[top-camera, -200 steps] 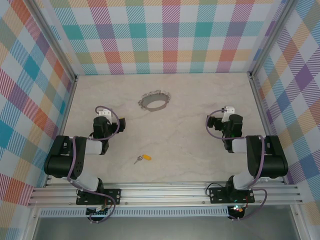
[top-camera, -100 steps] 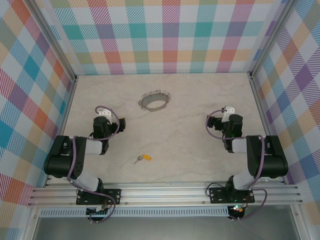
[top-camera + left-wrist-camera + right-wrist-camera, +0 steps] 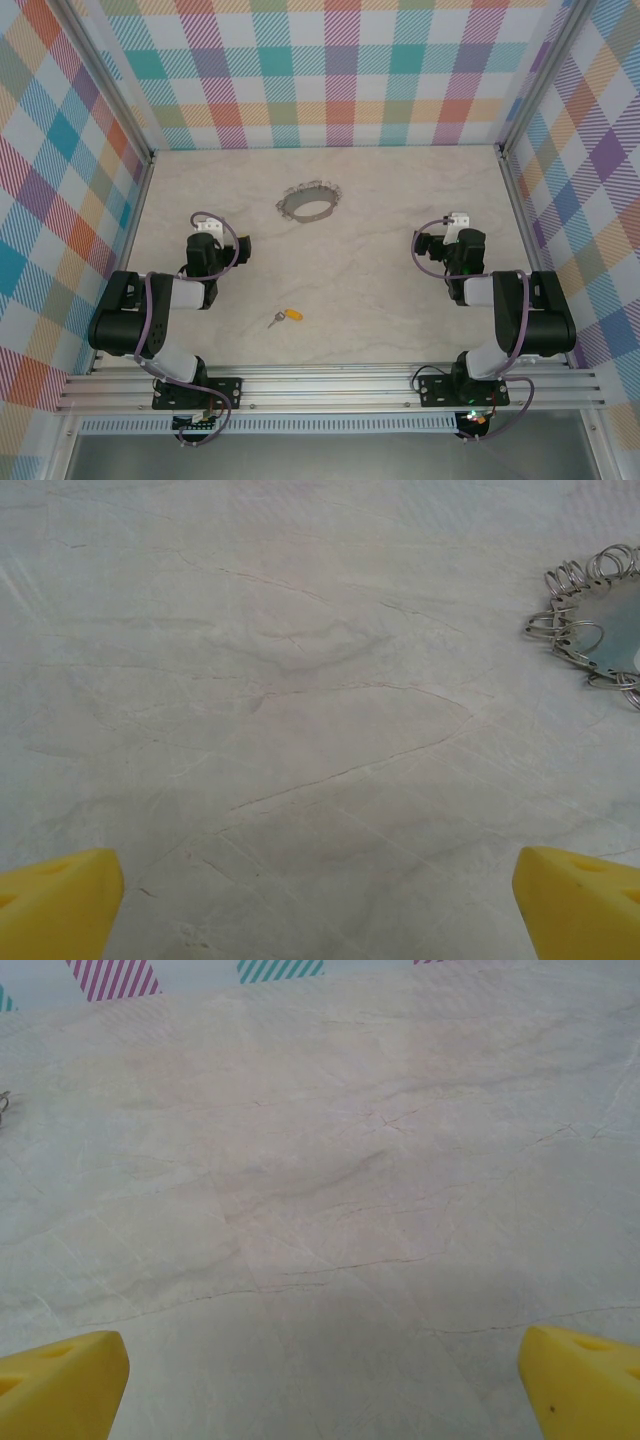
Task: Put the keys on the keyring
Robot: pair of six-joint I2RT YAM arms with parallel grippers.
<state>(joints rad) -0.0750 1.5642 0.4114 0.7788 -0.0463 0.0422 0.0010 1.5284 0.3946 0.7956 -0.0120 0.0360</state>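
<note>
Honestly, we see nothing changed over the last second: both arms sit where they were, and the task has not begun. The left gripper (image 3: 320, 910) is spread wide over bare table (image 3: 400, 200), its yellow fingers (image 3: 60, 900) at the corners of its wrist view. The right gripper (image 3: 320, 1390) is spread the same way and holds nothing.

The key (image 3: 290, 316) lies flat near the front, between the two arms and a little closer to the left one. The keyring (image 3: 308, 204) lies well apart from it, toward the back wall. In the left wrist view, the keyring's loops sit ahead and to the right.

We judge there is open surface all around both things. The plaid walls (image 3: 320, 80) close three sides, and the metal rail (image 3: 330, 385) marks the near edge, not far in front of the key.
</note>
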